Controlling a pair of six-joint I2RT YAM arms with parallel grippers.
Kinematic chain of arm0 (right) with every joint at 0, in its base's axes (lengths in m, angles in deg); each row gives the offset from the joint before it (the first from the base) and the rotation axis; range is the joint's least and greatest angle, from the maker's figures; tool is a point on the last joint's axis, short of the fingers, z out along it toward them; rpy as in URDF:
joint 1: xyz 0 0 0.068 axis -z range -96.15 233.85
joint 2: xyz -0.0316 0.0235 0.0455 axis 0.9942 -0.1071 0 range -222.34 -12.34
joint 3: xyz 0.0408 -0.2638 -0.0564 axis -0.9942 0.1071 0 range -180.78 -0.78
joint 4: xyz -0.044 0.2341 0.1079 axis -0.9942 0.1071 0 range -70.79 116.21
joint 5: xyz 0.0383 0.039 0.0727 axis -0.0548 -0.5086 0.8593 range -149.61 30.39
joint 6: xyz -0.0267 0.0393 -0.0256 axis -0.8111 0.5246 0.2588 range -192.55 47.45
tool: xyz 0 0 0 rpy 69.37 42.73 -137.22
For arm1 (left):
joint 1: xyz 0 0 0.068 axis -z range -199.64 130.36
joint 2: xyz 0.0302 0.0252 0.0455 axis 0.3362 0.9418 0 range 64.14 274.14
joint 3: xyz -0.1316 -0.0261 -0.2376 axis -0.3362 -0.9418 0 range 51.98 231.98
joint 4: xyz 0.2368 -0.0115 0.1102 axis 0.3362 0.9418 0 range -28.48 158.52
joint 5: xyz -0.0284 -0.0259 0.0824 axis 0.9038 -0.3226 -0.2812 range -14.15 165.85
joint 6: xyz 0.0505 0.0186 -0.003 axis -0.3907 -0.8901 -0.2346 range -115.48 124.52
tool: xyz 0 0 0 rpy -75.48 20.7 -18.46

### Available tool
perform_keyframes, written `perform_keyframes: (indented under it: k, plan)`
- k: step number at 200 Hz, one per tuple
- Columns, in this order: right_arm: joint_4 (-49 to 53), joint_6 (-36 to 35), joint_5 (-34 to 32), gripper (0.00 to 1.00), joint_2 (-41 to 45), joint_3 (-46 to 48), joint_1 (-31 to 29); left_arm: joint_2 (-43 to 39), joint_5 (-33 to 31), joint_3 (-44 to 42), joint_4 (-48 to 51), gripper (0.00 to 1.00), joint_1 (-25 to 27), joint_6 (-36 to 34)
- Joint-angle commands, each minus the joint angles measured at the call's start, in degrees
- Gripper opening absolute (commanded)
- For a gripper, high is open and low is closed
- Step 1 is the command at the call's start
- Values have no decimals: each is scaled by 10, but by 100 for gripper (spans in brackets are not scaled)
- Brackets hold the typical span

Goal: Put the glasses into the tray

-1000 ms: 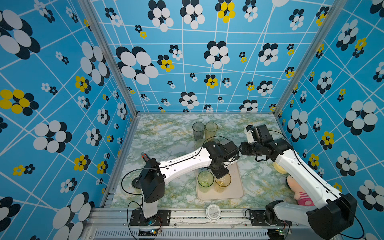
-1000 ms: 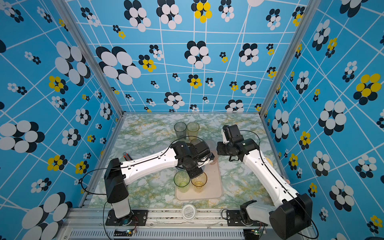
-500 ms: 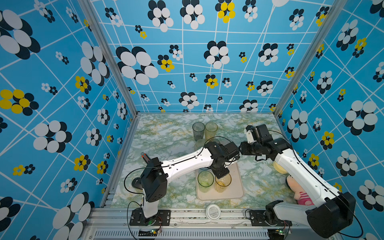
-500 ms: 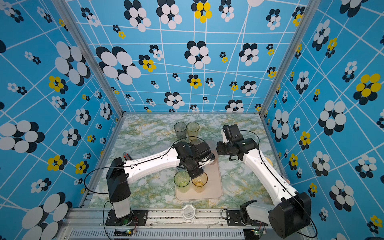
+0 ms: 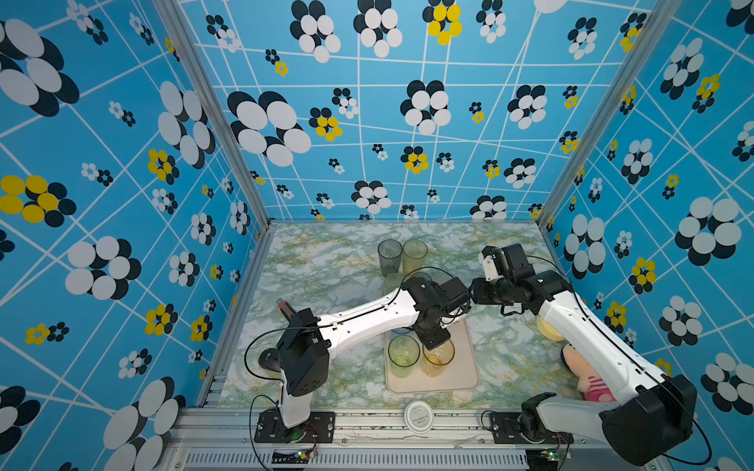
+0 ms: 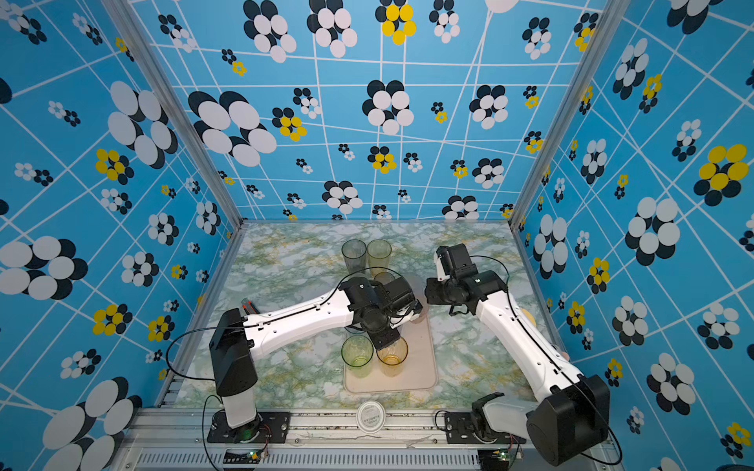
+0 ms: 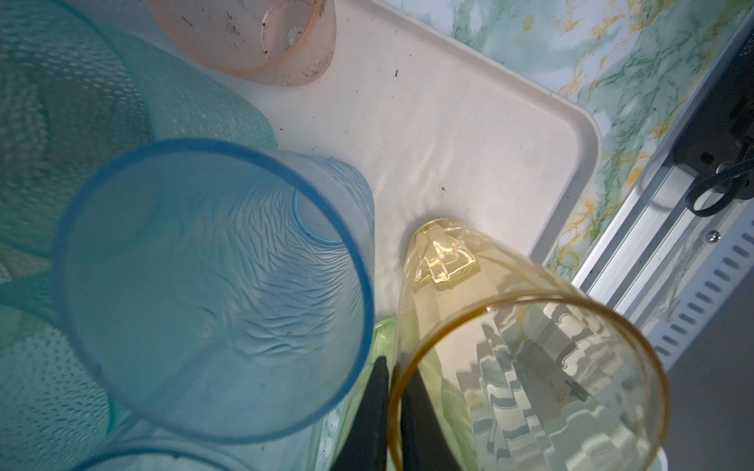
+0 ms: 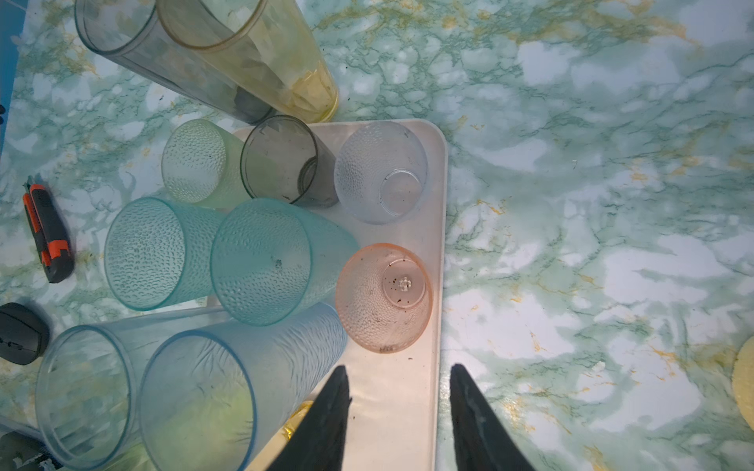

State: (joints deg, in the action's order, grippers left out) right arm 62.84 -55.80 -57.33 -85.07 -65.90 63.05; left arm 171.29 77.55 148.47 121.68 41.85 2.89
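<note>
Blue flower-printed walls (image 5: pixel 367 122) enclose one green-marbled table (image 5: pixel 326 261) carrying one pale cream-pink rectangular plastic tray (image 5: pixel 461 367). Twelve translucent tinted plastic tumblers (image 8: pixel 261 261) stand upright: a tall grey one (image 5: pixel 389 255) and a tall amber one (image 5: pixel 414 253) beyond the tray, ten on or beside it. The left tool (image 7: pixel 395 365) pinches the wall of a second amber tumbler (image 7: pixel 530 387) on the tray. The right tool (image 8: pixel 399 367) hangs spread and empty above the tray.

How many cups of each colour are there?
Grey glasses: 2
Amber glasses: 2
Green glasses: 2
Teal glasses: 2
Blue glasses: 2
Clear glass: 1
Pink glass: 1
Total: 12
</note>
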Motion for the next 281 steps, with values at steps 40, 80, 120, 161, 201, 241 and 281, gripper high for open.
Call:
perform_keyframes:
  k: [40, 80, 120, 161, 201, 241, 281]
  plan:
    - [-9, -8, 9, 43, -3, 8, 4, -1, 1, 20, 17, 16, -1, -8]
    - [-10, -8, 10, 43, -1, 9, 4, -6, 1, 22, 21, 16, 0, -7]
    - [-10, -7, 11, 43, -1, 11, 4, -9, 7, 21, 22, 16, 2, -7]
    - [-10, -6, 11, 43, -2, 11, 5, -8, 6, 21, 26, 16, 2, -8]
    - [-11, -5, 11, 43, -4, 9, 4, -34, 3, 20, 25, 16, 2, -9]
    - [-11, -5, 13, 43, -7, 9, 5, -48, -4, 22, 25, 16, 1, -11]
    - [-11, -6, 13, 43, -12, 8, 4, -64, -3, 27, 28, 16, -1, -13]
